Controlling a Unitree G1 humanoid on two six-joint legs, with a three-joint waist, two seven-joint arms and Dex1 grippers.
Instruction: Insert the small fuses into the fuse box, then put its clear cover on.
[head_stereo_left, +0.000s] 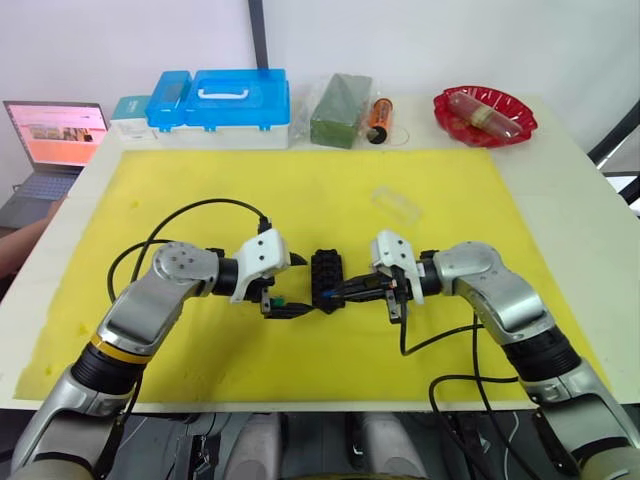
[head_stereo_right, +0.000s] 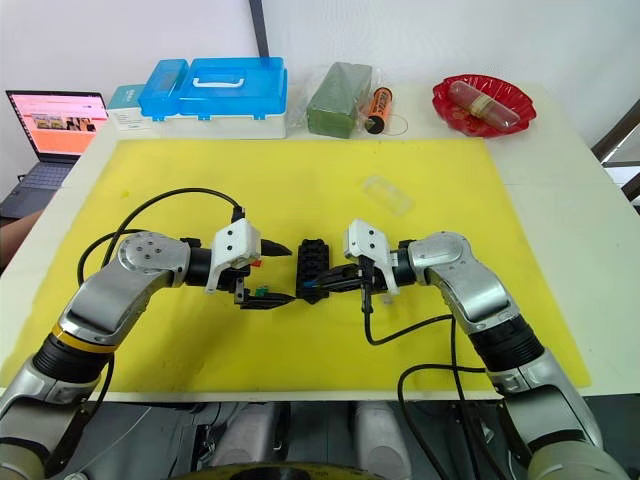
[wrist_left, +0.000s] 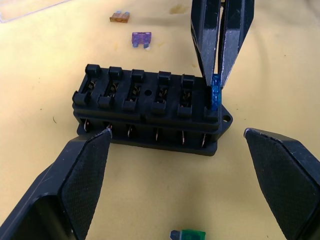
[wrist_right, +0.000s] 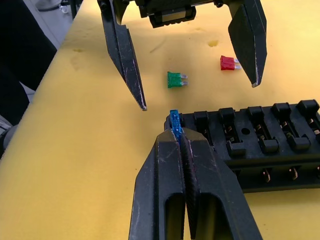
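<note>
Seating the first fuse in the fuse box (wrist_left: 150, 107).
My right pincer (wrist_right: 176, 134) pinches a blue fuse (wrist_left: 216, 93) over the end slot; next, press straight down. My left pincer (wrist_left: 185, 165) is spread.

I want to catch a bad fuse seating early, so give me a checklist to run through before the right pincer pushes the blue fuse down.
1. Right pincer shut on the blue fuse: ok.
2. Fuse over the end slot of the fuse box: ok, at the box's end corner.
3. Fuse fully seated: not ok, it stands above the slot.
4. Left pincer open and clear of the box: ok, fingers spread on either side, not touching.
5. Other slots free: ok, none holds a fuse.
6. Next fuses within sight: ok, green fuse and red fuse lie on the yellow mat.
</note>
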